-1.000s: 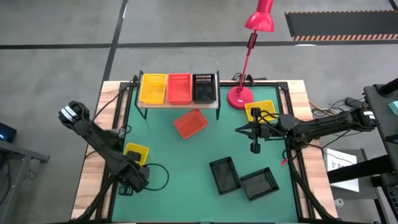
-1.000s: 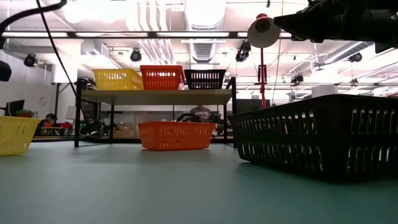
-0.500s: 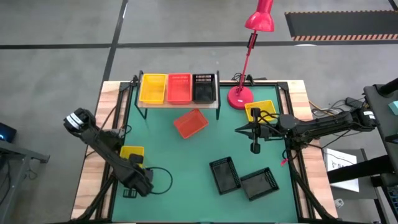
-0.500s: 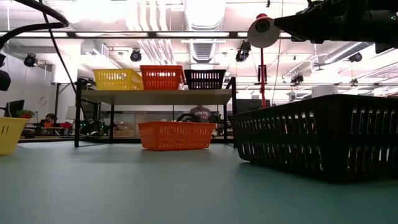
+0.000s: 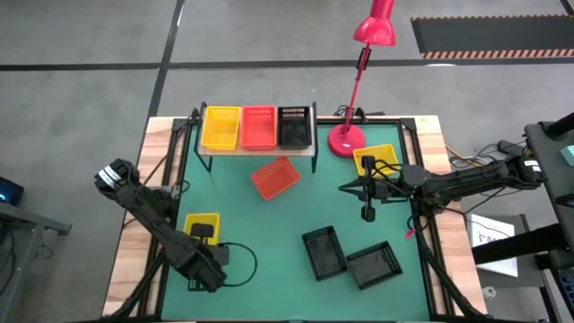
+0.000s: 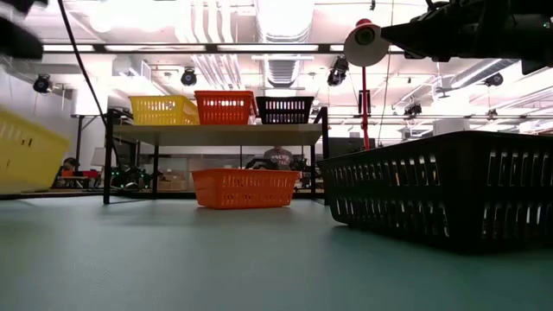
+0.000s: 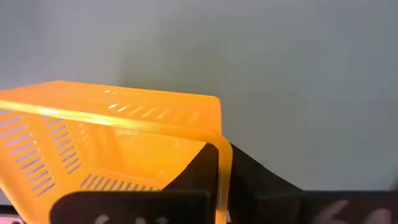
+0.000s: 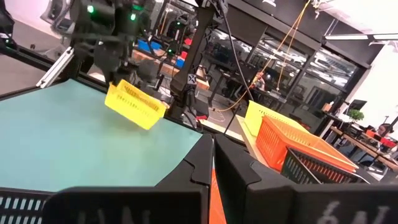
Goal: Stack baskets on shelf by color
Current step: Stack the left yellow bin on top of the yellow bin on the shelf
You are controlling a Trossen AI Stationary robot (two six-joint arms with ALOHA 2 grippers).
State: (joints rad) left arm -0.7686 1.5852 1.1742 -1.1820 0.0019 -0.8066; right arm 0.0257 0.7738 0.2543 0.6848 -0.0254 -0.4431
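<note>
My left gripper (image 5: 204, 232) is shut on a yellow basket (image 5: 199, 223) at the table's left, held off the green top and tilted (image 8: 134, 102). The wooden shelf (image 5: 260, 150) at the far side carries a yellow basket (image 5: 221, 126), a red basket (image 5: 258, 126) and a black basket (image 5: 294, 126) side by side. Another red basket (image 5: 274, 178) rests by its bottom on the table before the shelf. Two black baskets (image 5: 324, 251) (image 5: 373, 265) lie near the front right. My right gripper (image 5: 345, 188) hovers shut and level at the right, over nothing. My left gripper grips one side wall of the yellow basket at its rim (image 7: 219, 155), one finger inside the basket (image 7: 198, 169) and one outside (image 7: 255, 177). The fingers come from above, pointing down. The basket hangs tilted below them, clear of the table.
A red desk lamp (image 5: 347, 139) stands right of the shelf, its arm reaching up over the far edge. A further yellow basket (image 5: 375, 159) lies under my right arm. Cables loop on the table by the left arm (image 5: 238, 265). Open green top lies in the middle.
My left gripper has risen with the yellow basket and gone a little toward the table's right and near edges. The basket, which stood flat on the table a second ago, is now lifted clear and tipped.
</note>
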